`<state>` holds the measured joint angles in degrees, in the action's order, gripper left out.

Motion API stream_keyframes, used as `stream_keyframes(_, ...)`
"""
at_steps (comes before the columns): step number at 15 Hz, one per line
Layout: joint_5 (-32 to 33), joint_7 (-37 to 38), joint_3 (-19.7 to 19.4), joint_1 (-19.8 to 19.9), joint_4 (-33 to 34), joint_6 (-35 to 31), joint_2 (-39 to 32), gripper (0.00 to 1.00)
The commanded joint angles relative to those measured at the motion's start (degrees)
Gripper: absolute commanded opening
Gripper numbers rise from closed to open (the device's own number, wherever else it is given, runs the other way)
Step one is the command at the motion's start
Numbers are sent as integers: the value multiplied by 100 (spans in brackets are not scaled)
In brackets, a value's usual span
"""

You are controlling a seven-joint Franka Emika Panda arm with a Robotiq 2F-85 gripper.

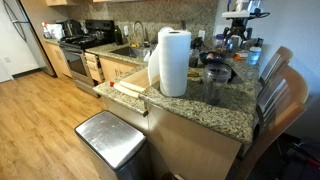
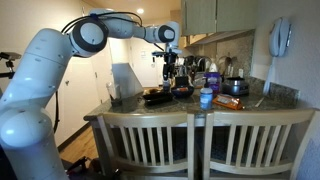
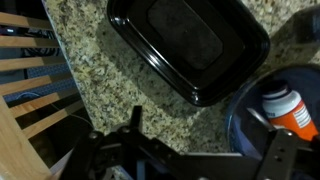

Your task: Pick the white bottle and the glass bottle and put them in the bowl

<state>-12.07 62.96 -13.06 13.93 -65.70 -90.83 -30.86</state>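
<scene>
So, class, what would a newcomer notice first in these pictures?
In an exterior view a white robot arm rises left of two wooden chairs. A tall paper towel roll stands on the granite counter, with a steel bin on the floor below it. The wrist view shows a black tray beside a dark bowl holding a white bottle.

In an exterior view the camera stands high off one end of the granite counter (image 1: pixel 215 108) and looks down along it, past the paper towel roll (image 1: pixel 173 62) toward the stove (image 1: pixel 80 45), with the chairs (image 1: pixel 283 92) at its right edge. In an exterior view the camera sits low behind those same chairs and faces across the counter to the wall, with the arm (image 2: pixel 55 60) on the left and the black tray (image 2: pixel 157 97) at mid-distance. The wrist view hangs close above the counter, looking straight down on that tray and the bowl (image 3: pixel 243 118).
</scene>
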Motion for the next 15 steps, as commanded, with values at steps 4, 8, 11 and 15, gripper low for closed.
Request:
stream_keyframes(4,409,1030,-240,-151,-124,-231,31,100)
stream_keyframes(8,442,1223,-285,-211,-189,-306,41,100)
stream_keyframes(11,915,1749,-708,-72,-530,-1011,62,100)
stream_keyframes(15,1315,1967,-1387,338,-776,-1883,-70,100)
